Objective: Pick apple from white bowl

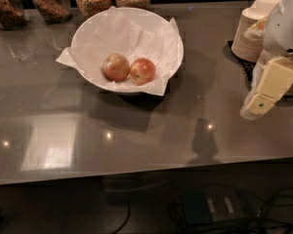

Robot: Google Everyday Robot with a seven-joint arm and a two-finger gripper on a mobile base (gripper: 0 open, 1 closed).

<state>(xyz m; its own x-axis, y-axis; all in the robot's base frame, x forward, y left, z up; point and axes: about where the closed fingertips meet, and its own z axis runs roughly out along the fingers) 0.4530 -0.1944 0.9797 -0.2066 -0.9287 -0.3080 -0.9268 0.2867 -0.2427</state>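
While the apple (142, 70) lay in the white bowl (88, 33), touching a duller apple (115, 67), the hand (256, 106) hung well apart over the right of the desk (136, 130), near stacked paper bowls (246, 33); it was spread, not pressed together.

Near the far edge of the glossy grey surface (136, 135) sits a wide round white bowl (85, 33) lined with crinkled white paper. In it a small pinkish-red apple (142, 70) touches a duller tan-brown apple (115, 67) lying on the side toward the left edge. The robot's cream-and-white hand (258, 101) hangs by the right edge, well apart from the bowl, just in front of stacks of beige paper bowls (244, 33).
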